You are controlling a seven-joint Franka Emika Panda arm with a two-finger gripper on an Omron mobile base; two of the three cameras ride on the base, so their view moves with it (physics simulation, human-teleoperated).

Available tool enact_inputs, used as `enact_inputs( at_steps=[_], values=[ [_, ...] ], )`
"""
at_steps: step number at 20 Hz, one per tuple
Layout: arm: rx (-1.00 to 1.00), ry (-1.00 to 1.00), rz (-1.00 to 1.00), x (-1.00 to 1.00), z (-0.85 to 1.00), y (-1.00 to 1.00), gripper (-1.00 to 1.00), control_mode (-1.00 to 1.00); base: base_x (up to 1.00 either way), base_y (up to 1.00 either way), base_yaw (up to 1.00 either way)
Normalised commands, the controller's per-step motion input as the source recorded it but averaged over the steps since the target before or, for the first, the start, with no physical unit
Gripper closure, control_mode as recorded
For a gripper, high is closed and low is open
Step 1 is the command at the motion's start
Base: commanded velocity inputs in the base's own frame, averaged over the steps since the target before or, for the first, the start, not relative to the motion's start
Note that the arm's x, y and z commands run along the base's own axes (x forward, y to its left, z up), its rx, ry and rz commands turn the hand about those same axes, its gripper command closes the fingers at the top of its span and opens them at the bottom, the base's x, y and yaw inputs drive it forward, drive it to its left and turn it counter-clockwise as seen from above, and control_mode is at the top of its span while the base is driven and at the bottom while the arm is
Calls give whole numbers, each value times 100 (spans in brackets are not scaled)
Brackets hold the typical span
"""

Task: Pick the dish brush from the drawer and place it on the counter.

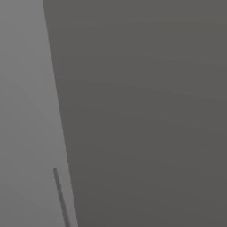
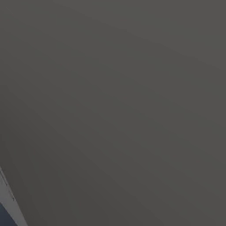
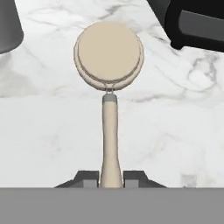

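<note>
Marble counter (image 3: pixel 52 131) below; jaws clamped on dish brush (image 3: pixel 109 87) handle, head pointing away.

The dish brush (image 3: pixel 109 87) between my fingertips (image 3: pixel 89 179) looks like pale, unvarnished wood: matt beige, smooth along the handle and the round head, with a small dull grey collar, metal-like, at the neck. My gripper (image 3: pixel 111 180) pads read as dark matt plastic or rubber. The counter (image 3: pixel 52 131) below is white marble with faint grey veining, polished, soft sheen. A black object (image 3: pixel 197 24) at the upper right looks like smooth matt plastic. The panel (image 1: pixel 142 111) ahead of my base is flat matt grey.
</note>
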Motion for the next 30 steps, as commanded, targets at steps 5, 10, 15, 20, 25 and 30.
enact_inputs(
  at_steps=[5,10,15,20,25,30],
  values=[
    [0,24,21,83,-2,11,100,-100,0,0,0],
    [0,16,21,83,13,11,100,-100,0,0,0],
    [0,13,20,85,19,38,-100,-100,0,0,0],
    [5,6,20,28,60,-2,-100,-100,0,0,0],
    [19,1,24,0,99,-46,-100,-100,0,0,0],
    [32,2,27,-5,100,-90,-100,-100,0,0,0]
  ],
)
